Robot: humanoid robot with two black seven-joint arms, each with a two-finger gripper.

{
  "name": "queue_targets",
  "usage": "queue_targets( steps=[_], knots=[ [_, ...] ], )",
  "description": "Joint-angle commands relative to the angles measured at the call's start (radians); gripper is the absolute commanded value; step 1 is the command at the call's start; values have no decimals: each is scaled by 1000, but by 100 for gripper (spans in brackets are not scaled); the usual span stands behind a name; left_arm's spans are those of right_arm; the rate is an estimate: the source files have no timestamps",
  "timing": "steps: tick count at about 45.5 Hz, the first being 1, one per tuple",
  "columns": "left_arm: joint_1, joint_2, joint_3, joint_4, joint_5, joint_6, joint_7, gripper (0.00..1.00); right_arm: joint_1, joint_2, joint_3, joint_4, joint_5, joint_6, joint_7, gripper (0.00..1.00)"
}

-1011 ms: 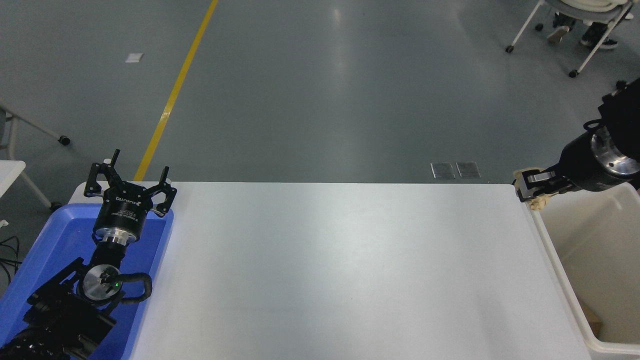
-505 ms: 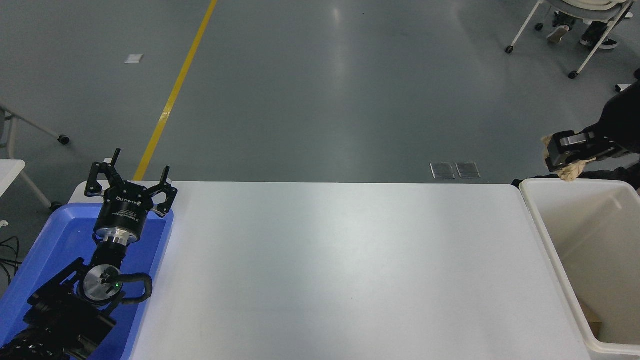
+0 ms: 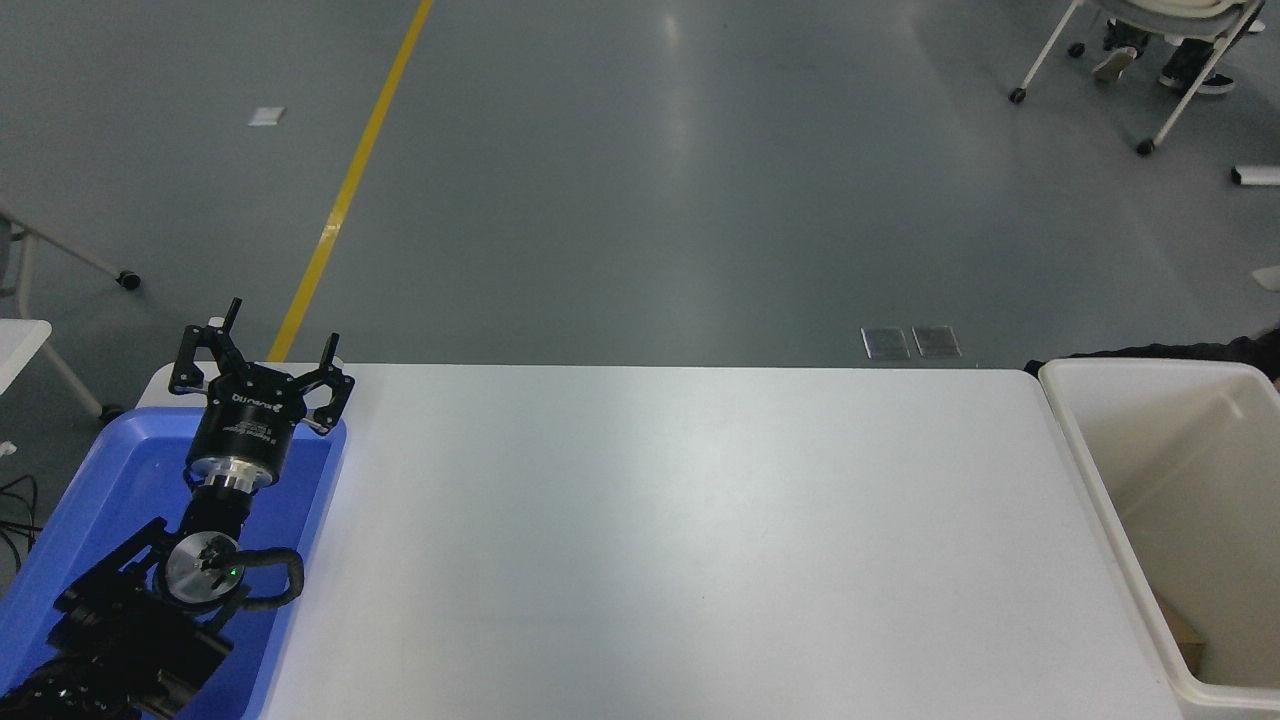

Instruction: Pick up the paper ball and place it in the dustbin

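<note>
While the left gripper (image 3: pixel 262 368) rests open over the blue tray (image 3: pixel 60 540), the dustbin (image 3: pixel 1090 470) stands at the table's right edge.

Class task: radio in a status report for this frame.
Left gripper open, parked over blue tray. Right gripper out of view. Paper ball not visible. Dustbin unobstructed.

Dustbin (image 3: pixel 1085 470) cut off by right edge.

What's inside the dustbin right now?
The dustbin shows bare cream walls and one brownish, cardboard-like piece low against its near-left wall. No paper ball is visible. The bin's right part runs out of frame, so that side is unseen.
</note>
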Motion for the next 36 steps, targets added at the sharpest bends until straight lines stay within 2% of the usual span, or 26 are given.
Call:
queue_targets(
  steps=[1, 9, 14, 20, 33, 34, 35, 36],
  knots=[
    [1, 0, -1, 0, 0, 0, -1, 100, -625, 96, 535, -303, 7, -106, -3, 0],
    [1, 0, -1, 0, 0, 2, 1, 100, -782, 282, 690, -472, 43, -145, -13, 0],
    [1, 0, -2, 0, 0, 3, -1, 100, -839, 356, 699, -489, 79, -210, -45, 0],
    [1, 0, -2, 0, 0, 3, -1, 100, -849, 400, 704, -489, 80, -228, -71, 0],
    [1, 0, -2, 0, 0, 3, -1, 100, -851, 425, 704, -489, 82, -257, -79, 0],
    [1, 0, -2, 0, 0, 3, -1, 100, -851, 423, 704, -489, 82, -258, -79, 8],
    [1, 0, -4, 0, 0, 3, -1, 100, -851, 423, 702, -491, 82, -259, -79, 44],
    [1, 0, -2, 0, 0, 2, -1, 100, -849, 420, 704, -491, 80, -258, -81, 92]
  ],
)
